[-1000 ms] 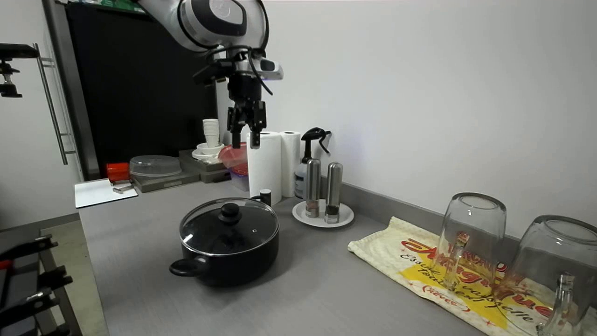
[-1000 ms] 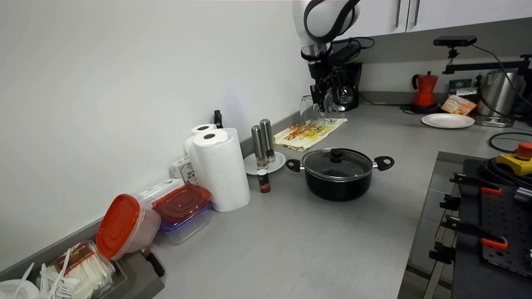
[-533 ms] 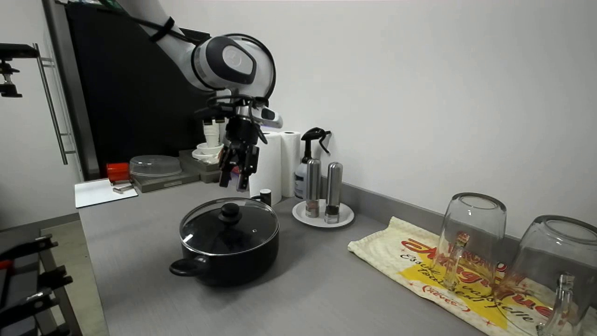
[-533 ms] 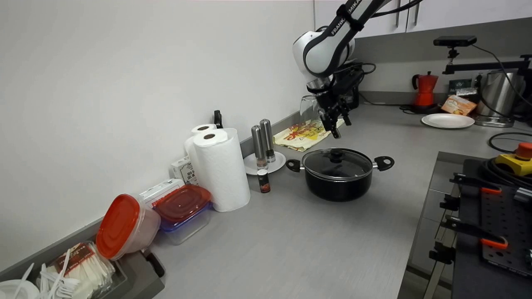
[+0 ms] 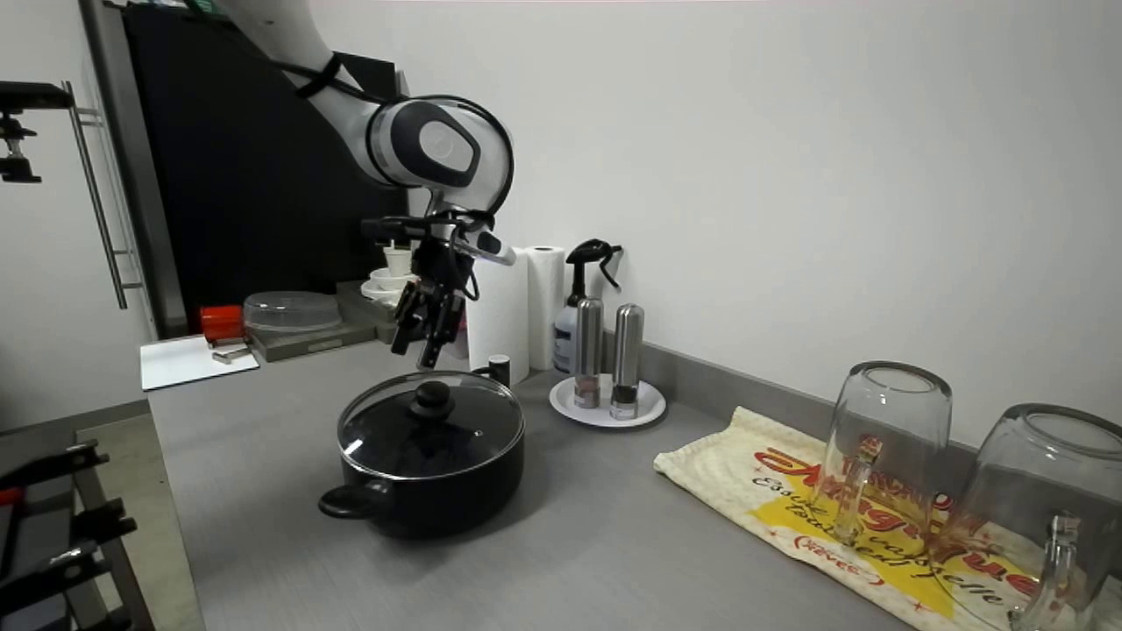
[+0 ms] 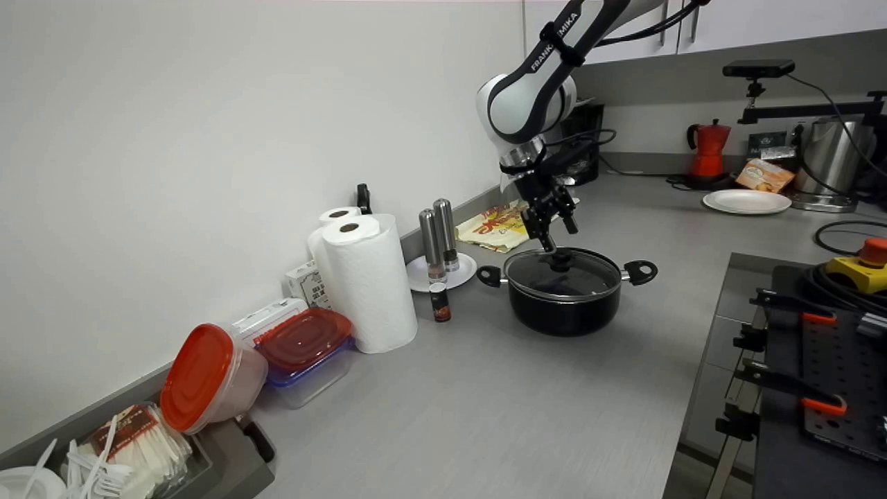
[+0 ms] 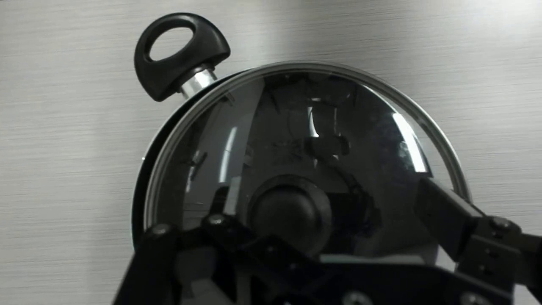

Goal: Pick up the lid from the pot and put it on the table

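The lid (image 7: pixel 305 156), see-through and slightly domed with a black knob (image 5: pixel 432 399), lies on the pot (image 6: pixel 565 319), covering its mouth; in the wrist view a dark crescent of the pot shows past the lid's rim at the left. The pot stands upright on the grey counter (image 6: pixel 485 402), its two handles (image 7: pixel 180 70) jutting from opposite sides. Above the lid hang the fingers (image 7: pixel 449 220), released and spread apart; in the wrist view the knob shows between them, their tips apart from it. The arm (image 6: pixel 530 97) slants down to them in both exterior views.

Near the pot a small white-capped jar (image 6: pixel 440 303) stands upright, and close by a white saucer (image 5: pixel 651 408) carries two upright metal-topped mills (image 5: pixel 628 350). Two paper towel rolls (image 6: pixel 371 298) stand side by side near the wall (image 6: pixel 208 173), with a spray bottle (image 5: pixel 565 337) just beside them. Farther along the wall, upturned glass mugs (image 5: pixel 885 429) rest on a yellow and red patterned cloth (image 5: pixel 714 456). Well apart from the pot, red-topped plastic containers (image 6: pixel 298 339) sit by the wall in an exterior view, and at the far end of the counter a white plate (image 6: pixel 747 202) lies near a red moka pot (image 6: pixel 710 149) and a steel kettle (image 6: pixel 828 159)
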Robot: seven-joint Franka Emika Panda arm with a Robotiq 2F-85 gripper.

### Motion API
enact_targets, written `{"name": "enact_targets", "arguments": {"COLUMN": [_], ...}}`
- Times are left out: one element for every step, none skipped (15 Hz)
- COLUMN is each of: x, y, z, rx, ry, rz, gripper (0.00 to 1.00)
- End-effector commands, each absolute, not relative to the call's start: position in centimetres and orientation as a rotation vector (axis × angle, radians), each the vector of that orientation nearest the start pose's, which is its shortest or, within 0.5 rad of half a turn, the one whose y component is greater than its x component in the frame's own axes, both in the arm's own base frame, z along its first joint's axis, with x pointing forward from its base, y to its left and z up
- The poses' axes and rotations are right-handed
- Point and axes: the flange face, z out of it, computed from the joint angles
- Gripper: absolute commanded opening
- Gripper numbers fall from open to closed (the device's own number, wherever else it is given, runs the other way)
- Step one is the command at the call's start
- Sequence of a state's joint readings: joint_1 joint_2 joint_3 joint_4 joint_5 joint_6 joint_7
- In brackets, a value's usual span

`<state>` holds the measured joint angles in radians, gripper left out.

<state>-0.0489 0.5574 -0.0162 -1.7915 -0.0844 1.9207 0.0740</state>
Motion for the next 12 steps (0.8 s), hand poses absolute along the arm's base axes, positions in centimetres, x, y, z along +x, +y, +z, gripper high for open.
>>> {"name": "enact_targets", "arguments": {"x": [61.1, 61.1, 61.1, 61.0, 61.0, 60.9, 60.8, 60.8, 60.8, 60.8, 60.9, 61.1], "y": [-3.1, -3.0, -3.0, -3.0, -3.0, -3.1, -3.2, -3.4, -3.6, -3.9, -4.3, -4.6], "z": [21.0, 20.7, 20.5, 20.3, 20.0, 19.5, 19.2, 19.0, 19.0, 19.0, 19.1, 19.3], "rx": [-3.118, -3.126, -3.131, -3.129, -3.126, -3.128, -3.129, -3.134, -3.14, -3.146, -3.153, -3.158], "ry": [0.146, 0.148, 0.15, 0.153, 0.154, 0.156, 0.159, 0.167, 0.177, 0.188, 0.197, 0.209], "rz": [0.689, 0.691, 0.694, 0.699, 0.707, 0.718, 0.726, 0.729, 0.728, 0.726, 0.72, 0.714], "gripper": [1.0, 1.0, 1.0, 1.0, 1.0, 1.0, 1.0, 1.0, 1.0, 1.0, 1.0, 1.0]}}
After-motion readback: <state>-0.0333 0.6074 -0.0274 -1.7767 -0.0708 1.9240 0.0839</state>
